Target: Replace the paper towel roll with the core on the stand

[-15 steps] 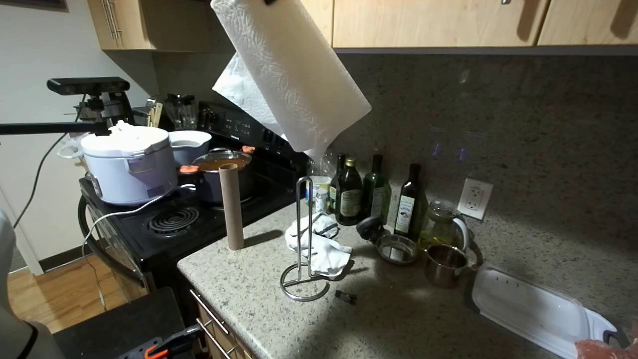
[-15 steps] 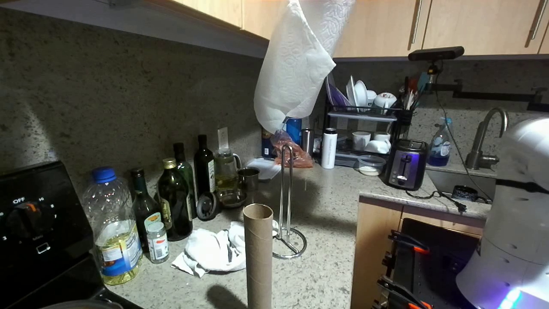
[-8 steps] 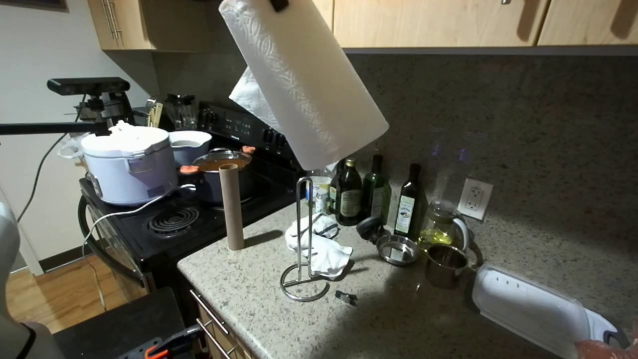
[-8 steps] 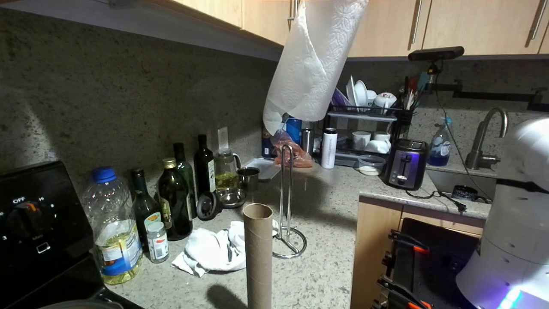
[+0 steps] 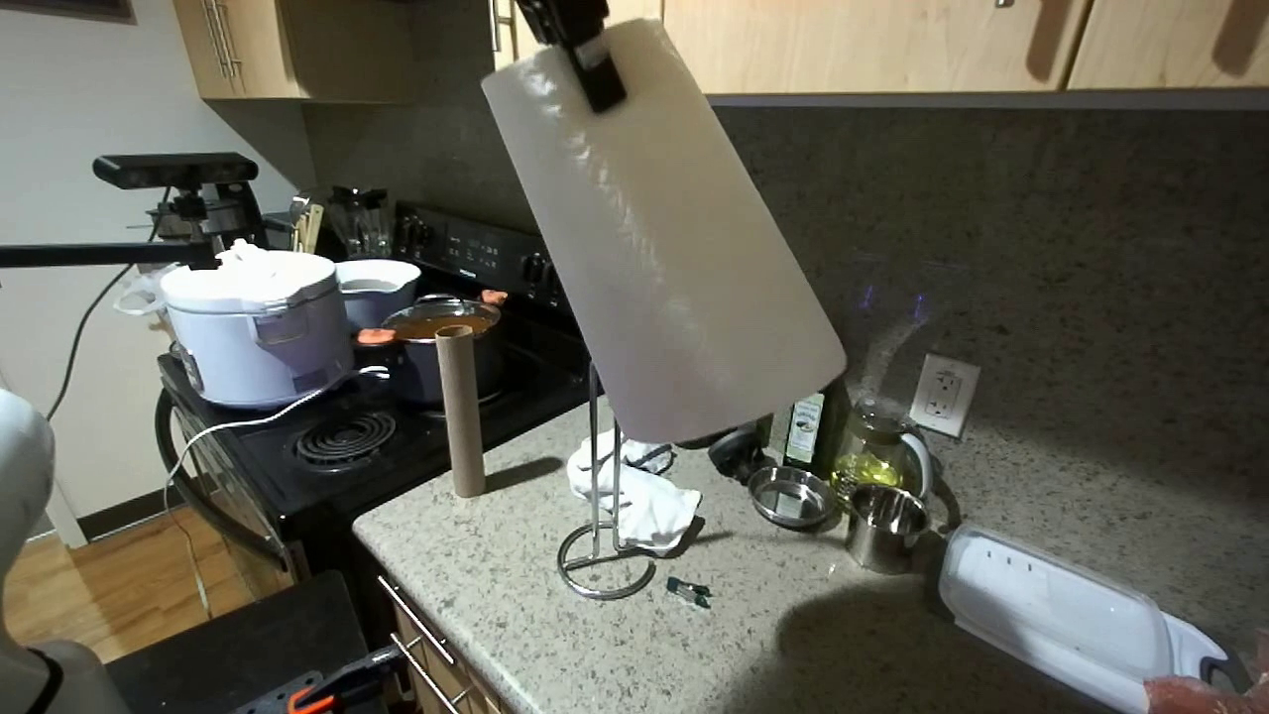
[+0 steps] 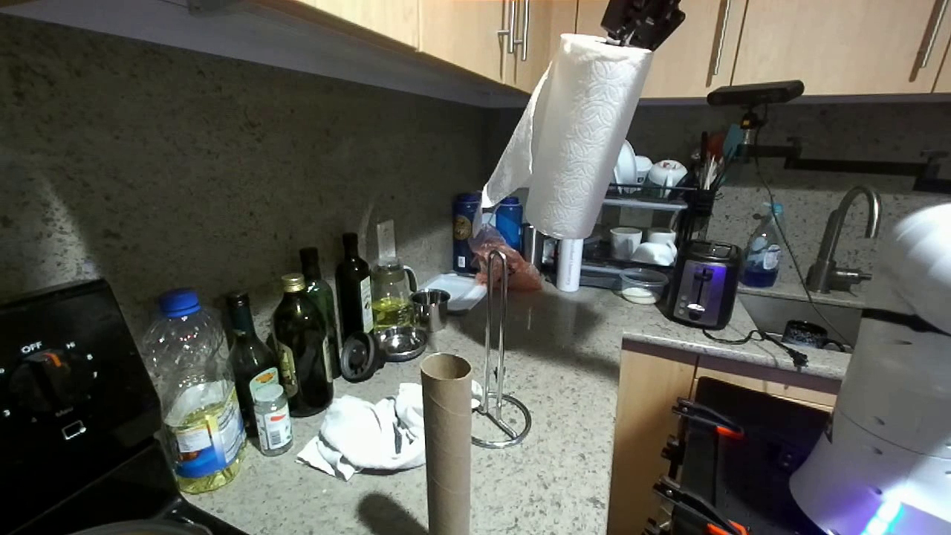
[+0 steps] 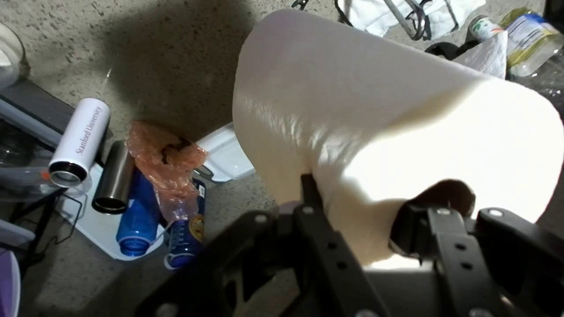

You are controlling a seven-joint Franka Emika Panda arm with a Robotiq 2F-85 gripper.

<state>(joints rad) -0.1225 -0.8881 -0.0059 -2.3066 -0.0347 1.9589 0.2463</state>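
Note:
The paper towel roll hangs tilted in the air, high above the counter; it also shows in an exterior view with a loose sheet trailing. My gripper is shut on the roll's wall at its upper end, one finger in the centre hole, the other pressing into the outside. The stand is bare on the counter; the roll's lower end hides its top in that view. Its whole rod shows in an exterior view, and its top in the wrist view. The core stands upright near the stove-side edge.
A white cloth lies beside the stand, and a small clip near its base. Several dark bottles, a metal dish and a metal cup line the backsplash. Cabinets overhang.
The gripper and roll have moved lower, with the gripper coming into view. The roll shifts right in both exterior views, looks somewhat more upright, and covers the stand's top in an exterior view.

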